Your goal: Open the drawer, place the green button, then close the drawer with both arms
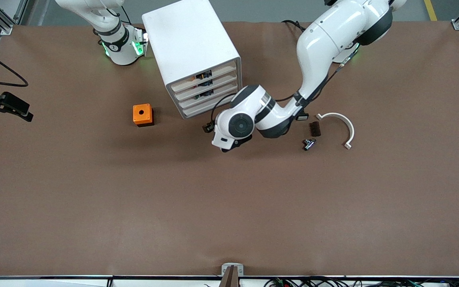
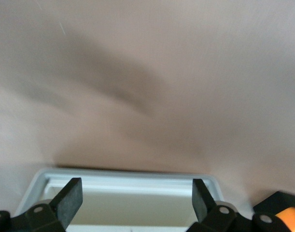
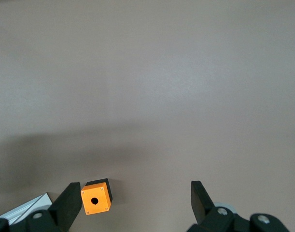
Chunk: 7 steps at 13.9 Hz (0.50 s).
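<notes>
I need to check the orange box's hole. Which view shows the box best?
The right wrist view: the orange box sits unblocked between the open right claw fingers, hole facing up. The front view shows it smaller; the left wrist view catches only an orange corner.

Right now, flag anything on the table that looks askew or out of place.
The white cabinet sits turned at an angle to the table edges. Its drawers look shut and nothing is spilled; nothing else stands out.

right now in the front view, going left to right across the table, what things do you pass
orange box → white cabinet → left gripper → small metal part → dark brown block → white curved bracket
</notes>
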Each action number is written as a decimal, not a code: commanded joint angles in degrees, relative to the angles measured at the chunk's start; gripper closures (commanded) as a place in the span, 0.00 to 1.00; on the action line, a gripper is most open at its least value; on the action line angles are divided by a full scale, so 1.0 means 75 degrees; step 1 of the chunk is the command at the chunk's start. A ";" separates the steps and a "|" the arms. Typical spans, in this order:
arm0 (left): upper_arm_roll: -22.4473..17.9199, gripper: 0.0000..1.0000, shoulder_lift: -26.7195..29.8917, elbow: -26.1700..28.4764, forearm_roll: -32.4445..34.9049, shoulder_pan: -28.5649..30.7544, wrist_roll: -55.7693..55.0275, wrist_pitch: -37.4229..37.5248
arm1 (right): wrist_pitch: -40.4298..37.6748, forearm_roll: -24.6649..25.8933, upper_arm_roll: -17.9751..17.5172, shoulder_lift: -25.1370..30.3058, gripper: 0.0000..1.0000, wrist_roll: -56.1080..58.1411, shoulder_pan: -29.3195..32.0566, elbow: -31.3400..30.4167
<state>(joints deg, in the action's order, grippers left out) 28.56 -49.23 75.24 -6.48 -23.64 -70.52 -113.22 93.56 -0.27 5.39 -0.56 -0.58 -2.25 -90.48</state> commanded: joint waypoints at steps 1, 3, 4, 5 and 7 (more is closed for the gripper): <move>0.0082 0.00 0.0667 0.0198 0.0442 0.0664 0.0098 0.0119 | -0.0099 0.0129 -0.0015 0.0040 0.00 -0.0134 -0.0004 0.0099; 0.0094 0.00 0.1287 0.0198 0.0442 0.1239 0.0784 0.0783 | -0.0088 0.0118 -0.0015 0.0040 0.00 -0.0122 -0.0016 0.0099; 0.0083 0.00 0.1650 0.0210 0.0442 0.1555 0.1439 0.1228 | -0.0088 0.0118 -0.0015 0.0040 0.00 -0.0122 -0.0016 0.0099; 0.0082 0.00 0.1944 0.0210 0.0442 0.1871 0.2014 0.1685 | -0.0088 0.0118 -0.0015 0.0040 0.00 -0.0122 -0.0004 0.0099; 0.0082 0.00 0.2355 0.0210 0.0442 0.2410 0.2720 0.2413 | -0.0099 0.0094 -0.0015 0.0040 0.00 -0.0110 0.0007 0.0087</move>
<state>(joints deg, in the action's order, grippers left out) 28.73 -35.78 74.67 -3.96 -8.84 -54.63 -99.14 93.55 -0.27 5.41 -0.52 -0.58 -2.25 -90.40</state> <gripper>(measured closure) 0.000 0.000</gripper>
